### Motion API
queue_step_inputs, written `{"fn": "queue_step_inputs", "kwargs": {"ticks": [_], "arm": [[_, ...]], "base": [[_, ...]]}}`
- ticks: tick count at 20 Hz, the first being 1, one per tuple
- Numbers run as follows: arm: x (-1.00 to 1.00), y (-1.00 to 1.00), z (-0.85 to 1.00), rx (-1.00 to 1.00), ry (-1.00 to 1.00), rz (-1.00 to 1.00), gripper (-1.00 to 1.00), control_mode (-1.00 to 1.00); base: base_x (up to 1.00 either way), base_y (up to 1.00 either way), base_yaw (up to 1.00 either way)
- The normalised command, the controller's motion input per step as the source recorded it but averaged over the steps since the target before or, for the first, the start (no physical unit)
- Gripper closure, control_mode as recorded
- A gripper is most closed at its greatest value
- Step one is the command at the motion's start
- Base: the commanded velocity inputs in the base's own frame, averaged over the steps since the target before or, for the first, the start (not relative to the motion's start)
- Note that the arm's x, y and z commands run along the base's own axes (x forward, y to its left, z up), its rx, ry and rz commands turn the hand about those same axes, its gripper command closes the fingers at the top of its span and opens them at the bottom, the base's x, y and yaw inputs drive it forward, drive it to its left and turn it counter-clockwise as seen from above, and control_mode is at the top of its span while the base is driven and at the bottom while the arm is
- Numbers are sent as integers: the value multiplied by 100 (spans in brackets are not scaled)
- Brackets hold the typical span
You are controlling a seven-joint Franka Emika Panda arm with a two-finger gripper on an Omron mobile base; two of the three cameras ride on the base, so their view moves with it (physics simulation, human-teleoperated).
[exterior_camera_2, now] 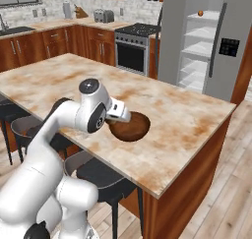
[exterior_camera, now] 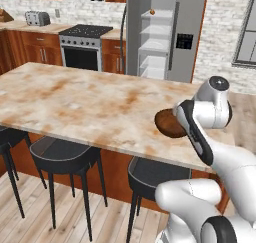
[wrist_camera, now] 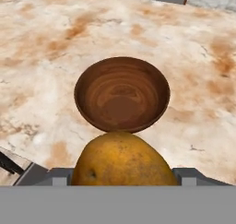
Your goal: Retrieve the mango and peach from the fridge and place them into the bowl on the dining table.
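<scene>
Hand view: yellow-orange mango [wrist_camera: 120,159], dark speck.

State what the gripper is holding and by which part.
The gripper holds a yellow-orange mango across its sides, just short of the empty bowl.

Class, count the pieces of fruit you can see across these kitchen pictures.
2: a mango held in the gripper near the bowl, and a small orange fruit on the fridge's top shelf. Others may be hidden.
</scene>
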Motion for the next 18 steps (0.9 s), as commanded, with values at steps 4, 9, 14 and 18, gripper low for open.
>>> {"fn": "queue_step_inputs", "kwargs": {"ticks": [4,9,14,18], "arm": [[39,0,-15,4,5,0,100,-100],[43,0,-22,1,4,0,100,-100],[44,0,-28,0,3,0,100,-100],[37,-2,-34,0,2,0,100,-100]], "base": [[0,0,0],[0,0,0],[0,0,0],[0,0,0]]}}
